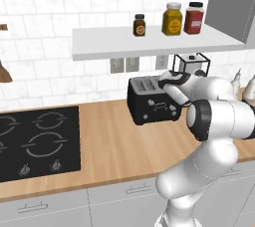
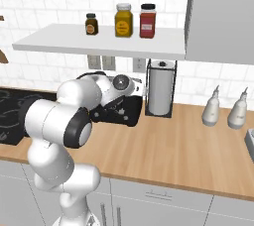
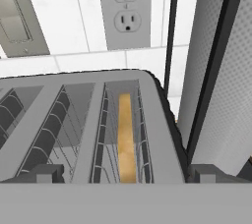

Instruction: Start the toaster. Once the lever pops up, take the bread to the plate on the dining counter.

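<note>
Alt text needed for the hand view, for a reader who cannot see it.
Looking down into the toaster, a tan slice of bread stands on edge in its right-hand slot, the other slot beside it empty. The open pincer hovers just above the slots, with a wall outlet on white tile behind and a paper towel roll at right.

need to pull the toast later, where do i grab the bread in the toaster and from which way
Grip the bread by its upper edge, coming straight down from above. It stands on edge deep in the toaster slot nearest the paper towel roll, so only that thin edge is reachable; one finger on each flat face.
</note>
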Controlling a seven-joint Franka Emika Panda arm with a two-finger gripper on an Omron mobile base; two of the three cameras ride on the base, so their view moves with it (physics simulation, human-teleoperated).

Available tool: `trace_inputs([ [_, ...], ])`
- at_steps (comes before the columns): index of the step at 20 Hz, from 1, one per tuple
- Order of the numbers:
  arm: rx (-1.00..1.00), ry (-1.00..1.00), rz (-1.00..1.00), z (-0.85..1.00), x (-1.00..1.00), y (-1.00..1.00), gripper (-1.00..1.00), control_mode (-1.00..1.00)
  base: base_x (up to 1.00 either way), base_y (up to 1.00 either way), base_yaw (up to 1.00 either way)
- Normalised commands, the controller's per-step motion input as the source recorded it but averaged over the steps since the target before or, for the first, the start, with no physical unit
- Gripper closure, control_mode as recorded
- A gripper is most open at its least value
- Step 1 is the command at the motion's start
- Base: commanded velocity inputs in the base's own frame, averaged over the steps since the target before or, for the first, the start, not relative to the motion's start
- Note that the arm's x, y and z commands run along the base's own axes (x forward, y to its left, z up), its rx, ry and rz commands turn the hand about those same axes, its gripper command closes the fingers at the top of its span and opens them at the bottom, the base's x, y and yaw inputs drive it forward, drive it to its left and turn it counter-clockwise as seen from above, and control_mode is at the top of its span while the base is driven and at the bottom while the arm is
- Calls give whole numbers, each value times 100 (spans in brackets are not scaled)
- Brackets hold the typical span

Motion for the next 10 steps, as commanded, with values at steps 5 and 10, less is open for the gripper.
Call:
trace_inputs([
  [5,0,0,0,0,0,0,-100,-100,0,0,0],
  [10,0,0,0,0,0,0,-100,-100,0,0,0],
])
